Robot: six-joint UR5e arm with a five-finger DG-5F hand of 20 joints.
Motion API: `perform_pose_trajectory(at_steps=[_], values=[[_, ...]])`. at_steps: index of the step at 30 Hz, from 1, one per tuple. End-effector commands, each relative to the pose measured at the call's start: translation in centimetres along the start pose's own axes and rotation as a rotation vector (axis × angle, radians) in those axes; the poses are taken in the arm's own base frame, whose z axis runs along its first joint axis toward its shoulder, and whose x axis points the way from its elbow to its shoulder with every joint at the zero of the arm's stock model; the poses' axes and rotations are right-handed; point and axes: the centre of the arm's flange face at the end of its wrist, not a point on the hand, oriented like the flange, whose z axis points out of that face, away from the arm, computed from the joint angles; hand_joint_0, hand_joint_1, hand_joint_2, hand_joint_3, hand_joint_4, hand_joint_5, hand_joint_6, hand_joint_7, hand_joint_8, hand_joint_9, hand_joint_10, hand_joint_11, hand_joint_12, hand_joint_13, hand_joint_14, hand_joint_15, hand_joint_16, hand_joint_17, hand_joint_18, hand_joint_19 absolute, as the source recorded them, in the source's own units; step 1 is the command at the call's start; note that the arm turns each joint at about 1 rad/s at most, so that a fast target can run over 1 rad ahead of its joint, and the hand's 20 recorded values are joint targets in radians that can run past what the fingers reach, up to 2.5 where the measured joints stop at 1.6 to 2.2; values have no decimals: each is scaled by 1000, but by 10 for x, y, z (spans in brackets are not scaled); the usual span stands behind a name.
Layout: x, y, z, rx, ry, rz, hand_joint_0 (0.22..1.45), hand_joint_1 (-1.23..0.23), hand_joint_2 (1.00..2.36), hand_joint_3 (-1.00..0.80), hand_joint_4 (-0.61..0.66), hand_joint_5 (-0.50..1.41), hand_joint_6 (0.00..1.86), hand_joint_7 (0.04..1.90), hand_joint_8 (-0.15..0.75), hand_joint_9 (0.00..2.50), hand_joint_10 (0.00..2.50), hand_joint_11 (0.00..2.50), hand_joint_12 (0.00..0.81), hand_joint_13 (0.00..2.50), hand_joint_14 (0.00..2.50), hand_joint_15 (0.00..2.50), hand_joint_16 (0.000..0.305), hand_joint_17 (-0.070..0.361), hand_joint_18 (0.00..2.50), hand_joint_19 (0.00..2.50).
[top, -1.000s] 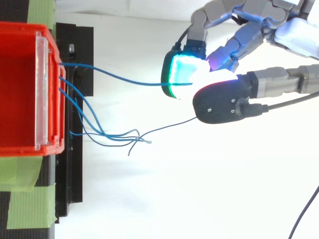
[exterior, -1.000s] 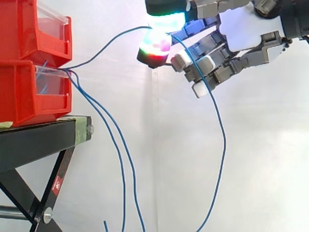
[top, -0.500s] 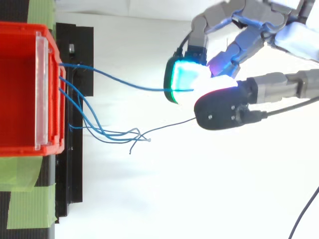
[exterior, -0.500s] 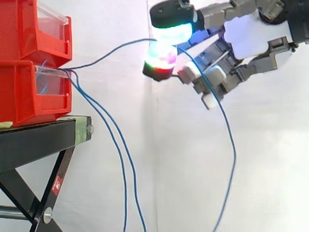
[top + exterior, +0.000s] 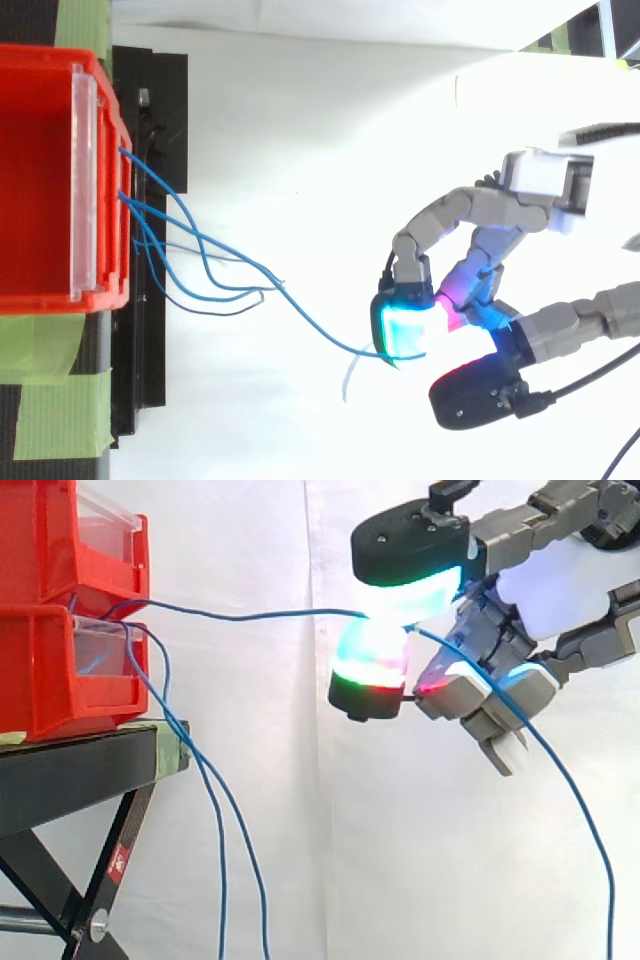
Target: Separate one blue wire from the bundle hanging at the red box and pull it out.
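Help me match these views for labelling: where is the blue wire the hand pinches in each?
Side view: blue wire runs level from red bins to hand, upper middle.
Top view: blue wire slants from bins down-right to hand.
Shared landmark: red bins at left edge.

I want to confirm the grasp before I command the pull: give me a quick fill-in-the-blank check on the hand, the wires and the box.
The hand pinches just ____ blue wire.
That wire runs nearly level from the hand to the red box, which rests on a ____ stand.
The other wires hang ____ from the box.
Missing words: one; black; down.
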Motion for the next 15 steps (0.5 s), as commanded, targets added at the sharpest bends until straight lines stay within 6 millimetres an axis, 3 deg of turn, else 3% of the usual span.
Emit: perform_pose_trajectory(at_steps=[1, 7, 10, 15], values=[[6, 0, -2, 13, 13, -8, 618, -742, 1010, -109, -29, -139, 911, 1012, 386, 1040, 11, 1222, 479, 1027, 377, 1366, 58, 131, 936, 718], [19, -25, -6, 55, 40, 37, 619, -743, 1010, -111, -29, -140, 911, 1012, 387, 1039, 12, 1221, 480, 1026, 376, 1373, 58, 131, 936, 719], [24, -22, -1, 10, 35, 149, 619, -743, 1010, -112, -29, -140, 911, 1011, 389, 1038, 12, 1217, 480, 1024, 376, 1373, 58, 131, 936, 720], [26, -23, -1, 9, 43, 173, 619, -743, 1011, -111, -29, -140, 911, 1010, 386, 1037, 12, 1220, 479, 1025, 368, 1376, 58, 131, 935, 719]])
